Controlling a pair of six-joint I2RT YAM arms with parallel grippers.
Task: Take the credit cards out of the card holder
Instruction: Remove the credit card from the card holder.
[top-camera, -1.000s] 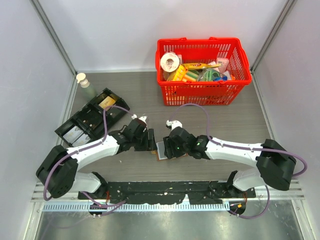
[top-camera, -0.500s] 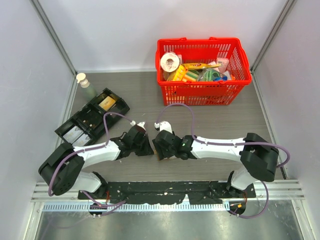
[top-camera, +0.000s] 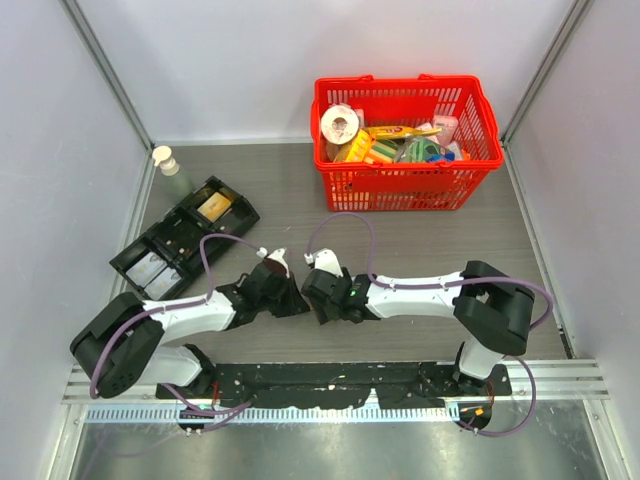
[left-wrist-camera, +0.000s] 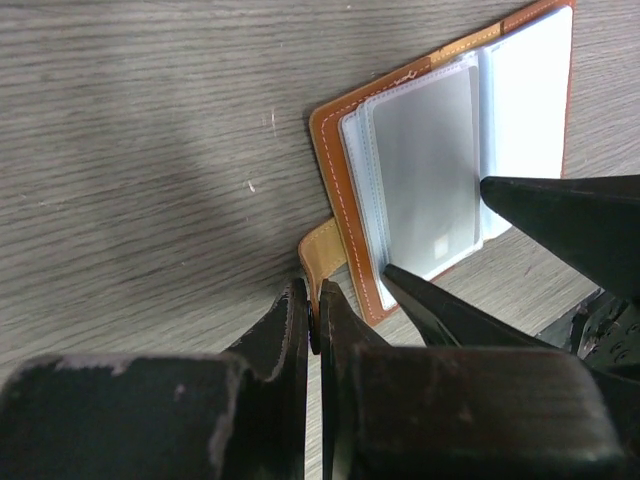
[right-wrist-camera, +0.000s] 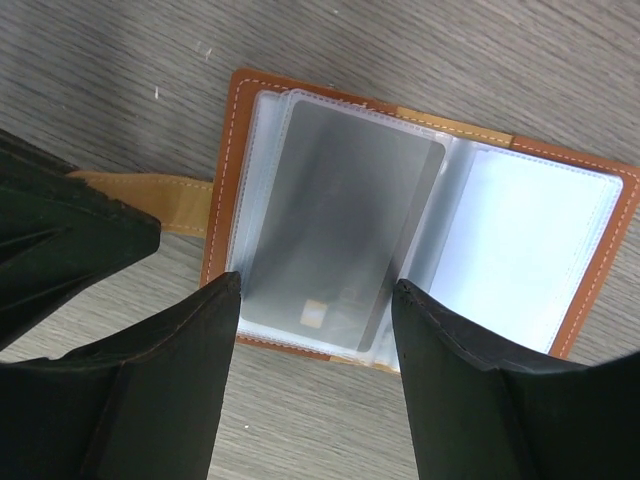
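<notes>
The card holder (right-wrist-camera: 218, 200) lies open on the wooden table, brown leather around clear plastic sleeves. A grey credit card (right-wrist-camera: 335, 220) with a small chip sits in the left sleeve stack, and the right page is pale and blank. My left gripper (left-wrist-camera: 315, 320) is shut on the holder's tan closing tab (left-wrist-camera: 322, 250). My right gripper (right-wrist-camera: 318, 285) is open over the card's near edge, one finger on each side, the fingertips resting on the holder. In the top view both grippers (top-camera: 292, 297) (top-camera: 318, 290) meet and hide most of the holder.
A red basket (top-camera: 400, 188) full of groceries stands at the back right. A black compartmented tray (top-camera: 180, 240) lies at the left, with a small bottle (top-camera: 165, 160) behind it. The left arm's fingers (right-wrist-camera: 70, 230) crowd the holder's tab side.
My left gripper has closed on the closing tab. The right gripper has moved down onto the open holder and opened a little wider.
</notes>
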